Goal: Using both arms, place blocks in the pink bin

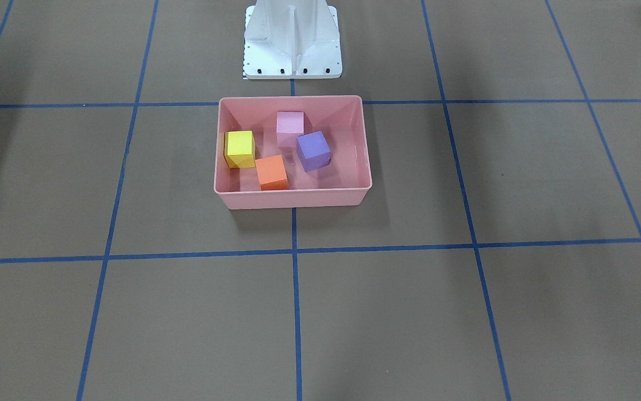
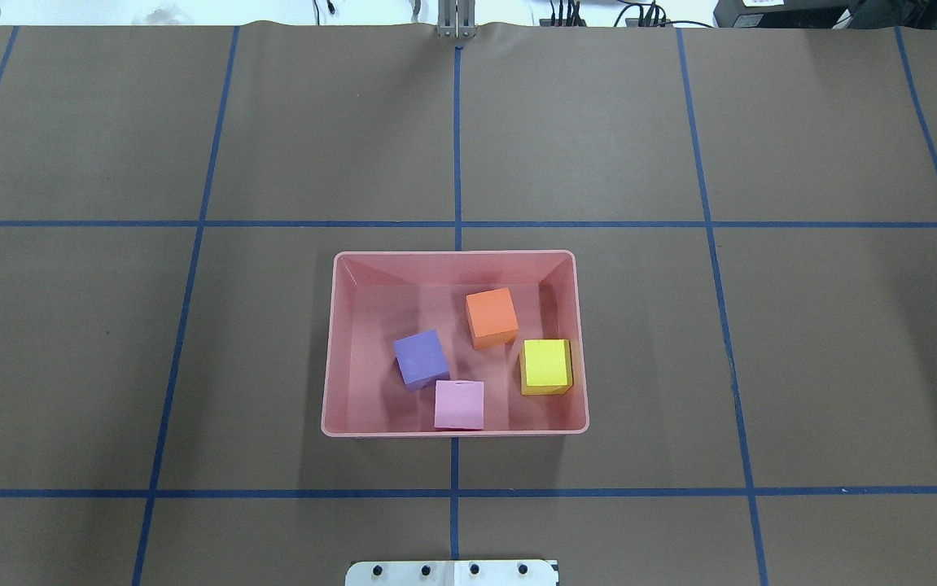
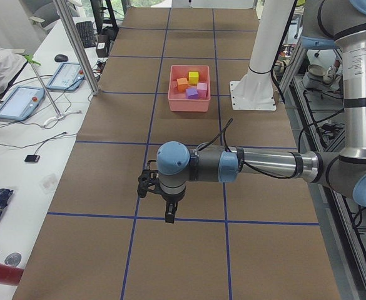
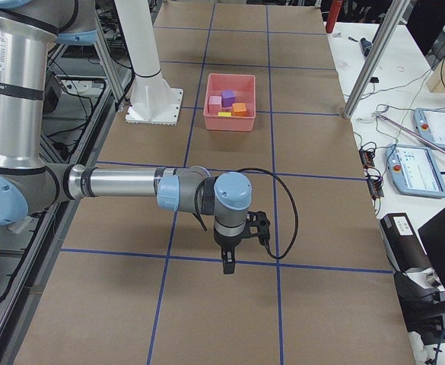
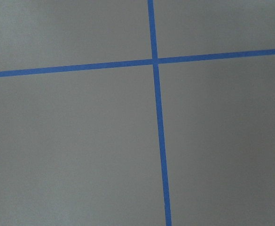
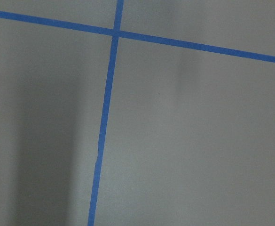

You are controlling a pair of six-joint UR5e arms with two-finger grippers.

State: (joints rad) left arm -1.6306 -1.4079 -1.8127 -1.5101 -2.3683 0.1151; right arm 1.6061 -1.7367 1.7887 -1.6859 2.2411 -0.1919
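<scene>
- shallow salmon-pink plastic bin: holds orange cube, yellow cube, purple cube, light pink cube.
- left gripper, right gripper: well apart from bin; fingers' state cannot tell.

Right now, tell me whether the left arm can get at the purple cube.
Probably yes. The small purple cube lies uncovered in the open salmon-pink plastic bin, and nothing stands between it and the left gripper, though the light pink cube crowds one corner.
</scene>
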